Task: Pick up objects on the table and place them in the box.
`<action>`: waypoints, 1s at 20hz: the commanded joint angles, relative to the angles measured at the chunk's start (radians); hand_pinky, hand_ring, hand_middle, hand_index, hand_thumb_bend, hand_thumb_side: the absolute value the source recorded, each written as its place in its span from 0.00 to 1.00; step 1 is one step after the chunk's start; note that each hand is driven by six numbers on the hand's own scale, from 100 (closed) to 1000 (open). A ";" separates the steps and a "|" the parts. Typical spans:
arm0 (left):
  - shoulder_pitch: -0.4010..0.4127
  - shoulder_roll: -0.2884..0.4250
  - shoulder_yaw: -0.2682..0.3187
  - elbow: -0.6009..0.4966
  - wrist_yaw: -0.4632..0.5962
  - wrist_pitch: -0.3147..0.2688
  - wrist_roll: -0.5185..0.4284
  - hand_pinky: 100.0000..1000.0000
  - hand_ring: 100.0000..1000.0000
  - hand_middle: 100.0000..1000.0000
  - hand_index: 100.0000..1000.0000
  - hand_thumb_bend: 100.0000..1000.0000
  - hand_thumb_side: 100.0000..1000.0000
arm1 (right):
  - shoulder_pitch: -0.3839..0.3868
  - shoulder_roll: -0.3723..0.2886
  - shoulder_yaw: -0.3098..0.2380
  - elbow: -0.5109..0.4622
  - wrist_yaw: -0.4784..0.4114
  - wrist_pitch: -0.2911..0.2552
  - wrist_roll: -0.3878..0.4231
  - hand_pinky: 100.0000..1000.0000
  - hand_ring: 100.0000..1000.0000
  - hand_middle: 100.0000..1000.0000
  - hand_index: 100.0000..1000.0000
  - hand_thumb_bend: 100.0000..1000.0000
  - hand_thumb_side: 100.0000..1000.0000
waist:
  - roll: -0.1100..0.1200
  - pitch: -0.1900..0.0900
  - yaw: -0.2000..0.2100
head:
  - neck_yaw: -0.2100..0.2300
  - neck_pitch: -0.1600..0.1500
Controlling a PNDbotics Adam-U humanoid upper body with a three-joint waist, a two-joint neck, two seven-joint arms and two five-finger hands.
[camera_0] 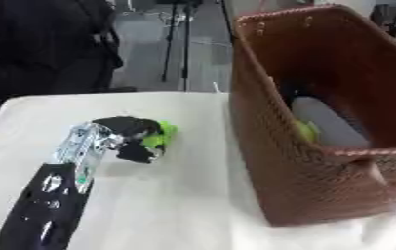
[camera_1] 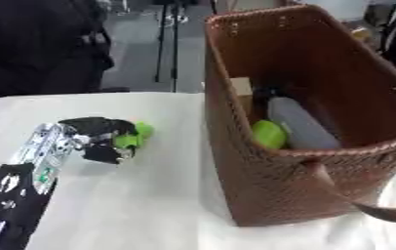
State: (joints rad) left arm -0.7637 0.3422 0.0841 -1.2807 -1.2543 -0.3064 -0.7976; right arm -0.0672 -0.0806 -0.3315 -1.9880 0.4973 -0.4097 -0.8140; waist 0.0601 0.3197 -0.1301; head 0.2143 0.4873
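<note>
Curling its fingers round a green object (camera_0: 160,135), left hand (camera_0: 129,136) lies on the table (camera_0: 176,205)

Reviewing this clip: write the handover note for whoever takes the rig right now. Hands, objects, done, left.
Left hand: down on the white table, fingers curled round a bright green object.
Right hand: not in view.
Brown woven box: stands at table right, already holding a grey cylinder, a second green object and something tan behind them.
Done: those items boxed.
Left: lift the green object, carry it right over the rim, release it inside.
</note>
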 commanded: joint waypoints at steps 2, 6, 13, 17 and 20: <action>-0.029 0.037 0.003 -0.029 0.020 -0.120 -0.109 1.00 0.93 1.00 1.00 0.00 0.95 | -0.002 -0.007 0.001 -0.012 -0.009 -0.099 -0.093 0.77 0.70 0.65 0.71 0.00 0.89 | -0.004 -0.018 0.001 | 0.001 -0.011; -0.042 0.047 -0.001 -0.036 0.033 -0.130 -0.109 1.00 0.94 1.00 1.00 0.00 0.95 | 0.000 -0.009 0.000 -0.012 -0.011 -0.099 -0.093 0.77 0.70 0.65 0.71 0.00 0.89 | -0.003 -0.021 0.004 | 0.000 -0.009; -0.057 0.072 -0.007 -0.041 0.048 -0.158 -0.109 1.00 0.95 1.00 1.00 0.00 0.97 | 0.002 -0.016 -0.002 -0.012 -0.016 -0.093 -0.093 0.77 0.70 0.65 0.72 0.00 0.89 | 0.002 -0.028 0.013 | -0.002 -0.011; -0.058 0.078 -0.004 -0.040 0.058 -0.160 -0.109 1.00 0.95 1.00 1.00 0.00 1.00 | 0.001 -0.018 -0.002 -0.012 -0.018 -0.089 -0.093 0.77 0.70 0.65 0.72 0.00 0.88 | 0.005 -0.030 0.016 | 0.000 -0.018; -0.060 0.091 0.000 -0.034 0.069 -0.158 -0.109 1.00 0.96 1.00 1.00 0.00 1.00 | 0.000 -0.019 -0.003 -0.012 -0.019 -0.087 -0.093 0.77 0.70 0.65 0.72 0.00 0.88 | 0.006 -0.030 0.014 | 0.002 -0.023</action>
State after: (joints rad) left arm -0.8014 0.3960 0.0774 -1.3011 -1.1932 -0.3288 -0.7753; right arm -0.0618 -0.0835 -0.3319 -1.9880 0.4864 -0.4083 -0.8154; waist 0.0684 0.3128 -0.1161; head 0.2132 0.4772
